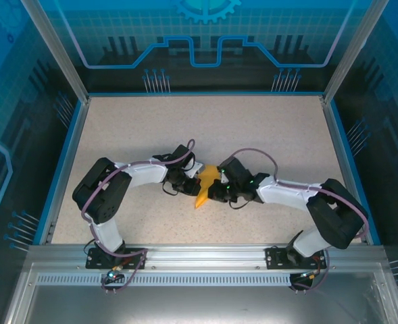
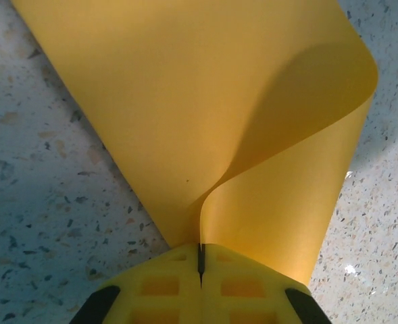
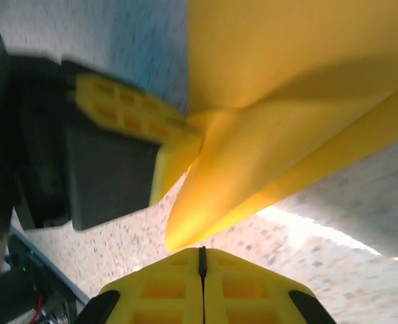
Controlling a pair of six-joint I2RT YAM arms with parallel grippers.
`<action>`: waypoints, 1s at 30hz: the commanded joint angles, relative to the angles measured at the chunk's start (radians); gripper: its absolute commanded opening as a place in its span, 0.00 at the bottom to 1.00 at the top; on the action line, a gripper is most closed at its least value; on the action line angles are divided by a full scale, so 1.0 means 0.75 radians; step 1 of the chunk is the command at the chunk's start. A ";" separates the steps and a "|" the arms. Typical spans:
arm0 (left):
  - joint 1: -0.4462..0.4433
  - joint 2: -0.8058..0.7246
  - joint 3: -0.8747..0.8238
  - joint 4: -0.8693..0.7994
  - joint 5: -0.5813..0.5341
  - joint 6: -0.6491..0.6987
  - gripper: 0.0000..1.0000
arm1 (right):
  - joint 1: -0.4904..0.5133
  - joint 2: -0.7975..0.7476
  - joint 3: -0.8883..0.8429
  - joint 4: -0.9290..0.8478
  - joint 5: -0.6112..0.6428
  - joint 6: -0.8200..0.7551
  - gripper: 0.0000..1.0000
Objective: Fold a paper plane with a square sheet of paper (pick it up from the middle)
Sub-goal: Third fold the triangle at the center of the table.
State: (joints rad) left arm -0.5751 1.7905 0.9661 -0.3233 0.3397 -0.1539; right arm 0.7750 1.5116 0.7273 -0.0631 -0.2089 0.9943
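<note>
Pinching the curled paper (image 2: 185, 101) in the closed left gripper (image 2: 200, 260), near the middle of the table (image 1: 266, 135). Holding the right gripper (image 3: 202, 255) shut, apparently on nothing, just beside the paper. Calling for slow creasing, no tugging.

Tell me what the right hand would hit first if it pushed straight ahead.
Most likely the yellow paper sheet, whose rounded tip sits just ahead of the shut right hand; depth is unclear.

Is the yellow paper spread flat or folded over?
Folded over loosely, not flat: the paper curves back on itself in a soft bend.
</note>
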 commanded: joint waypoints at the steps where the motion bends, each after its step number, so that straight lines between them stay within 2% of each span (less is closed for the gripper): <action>1: 0.011 0.043 0.007 -0.021 0.044 0.030 0.00 | 0.070 0.073 0.006 0.203 0.068 0.137 0.05; 9: 0.010 0.048 0.011 -0.023 0.062 0.033 0.00 | 0.116 0.232 0.052 0.284 0.045 0.199 0.04; 30: 0.011 0.047 0.025 -0.026 0.077 0.036 0.00 | 0.116 0.127 -0.059 0.200 0.131 0.229 0.07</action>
State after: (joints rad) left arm -0.5667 1.8011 0.9699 -0.3172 0.3759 -0.1505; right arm 0.8505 1.6394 0.6926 0.1059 -0.1432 1.1542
